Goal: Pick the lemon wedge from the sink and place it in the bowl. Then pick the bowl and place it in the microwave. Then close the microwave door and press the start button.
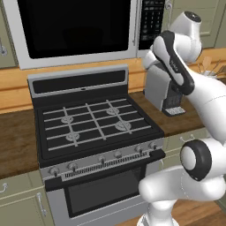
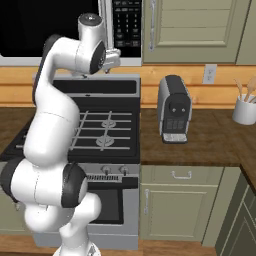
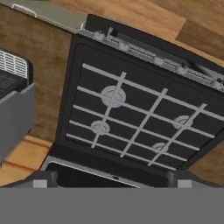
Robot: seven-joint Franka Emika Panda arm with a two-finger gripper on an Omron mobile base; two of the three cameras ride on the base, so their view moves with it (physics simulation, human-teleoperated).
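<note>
The silver-grey microwave (image 1: 26,59) hangs over the stove with its black keypad panel (image 1: 151,22) (image 2: 126,25) on the right. The microwave door (image 1: 75,26), dark glass in a silver frame, looks shut flat against the front. My gripper (image 2: 107,64) hangs just below the keypad, above the stove's back edge, and points down. In the hand view the gripper (image 3: 111,183) is open with nothing between its fingertips (image 3: 40,183), looking down on the burners. The lemon wedge, the sink and the bowl are out of view.
A black gas stove (image 1: 95,121) (image 3: 131,118) with an oven below sits under the microwave. A grey coffee machine (image 2: 174,110) (image 1: 165,95) stands on the wooden counter (image 2: 210,135) to its right. A white utensil jar (image 2: 245,110) is at the far right.
</note>
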